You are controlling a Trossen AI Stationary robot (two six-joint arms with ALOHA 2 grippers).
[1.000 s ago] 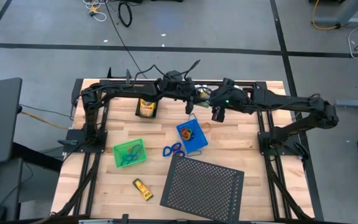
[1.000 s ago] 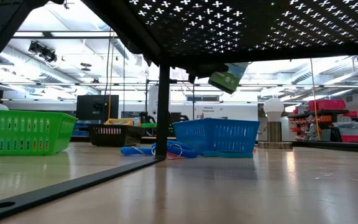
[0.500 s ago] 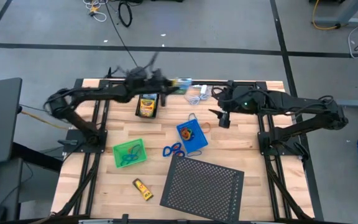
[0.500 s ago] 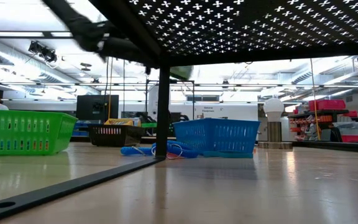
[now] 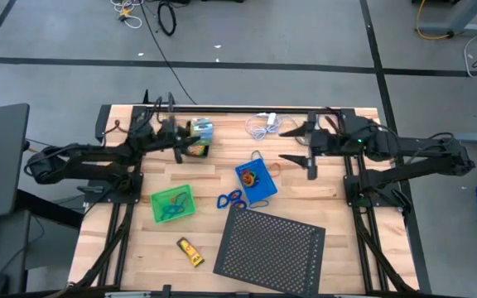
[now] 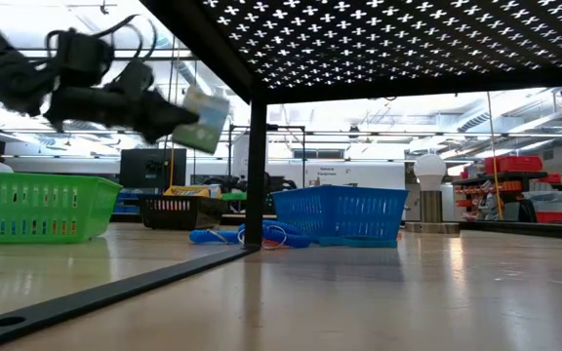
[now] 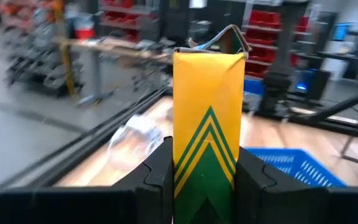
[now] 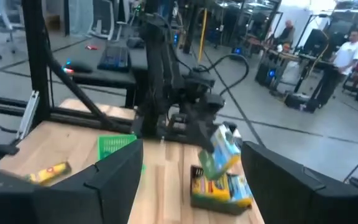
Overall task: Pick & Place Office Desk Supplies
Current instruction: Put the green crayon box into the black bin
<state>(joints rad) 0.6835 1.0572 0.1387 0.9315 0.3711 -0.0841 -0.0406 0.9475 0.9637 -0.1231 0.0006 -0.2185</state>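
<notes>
My left gripper (image 5: pixel 187 135) is shut on a small box (image 5: pixel 202 130), yellow with green chevrons in the left wrist view (image 7: pixel 207 118) and green and white in the low view (image 6: pixel 204 119). It hangs above the black tray (image 5: pixel 194 153), which holds a yellow-green crayon box (image 5: pixel 195 146). My right gripper (image 5: pixel 293 145) is open and empty, over the table's far right part. The blue tray (image 5: pixel 257 184), the green tray (image 5: pixel 172 204), the blue loops (image 5: pixel 231 199) and the yellow tube (image 5: pixel 190 251) lie on the table. My left gripper pinches the small box between its two fingers (image 7: pixel 160 177), which are on two opposite sides of its near end (image 7: pixel 205 177). The fingers come from the table's left, about level. The box sticks out beyond the fingertips, its opened flap end (image 7: pixel 222 38) foremost, lifted clear above the black tray.
A large black perforated sheet (image 5: pixel 272 244) stands raised over the near middle. A white coiled cable (image 5: pixel 263 126) lies at the far edge, and a white bulb on a base (image 6: pixel 428 190) stands behind the blue tray. An orange loop (image 5: pixel 273 172) lies beside the blue tray.
My left gripper has carried the small box from the far middle of the table toward the left edge, and now hangs over the black tray. My right gripper has risen higher above the table.
</notes>
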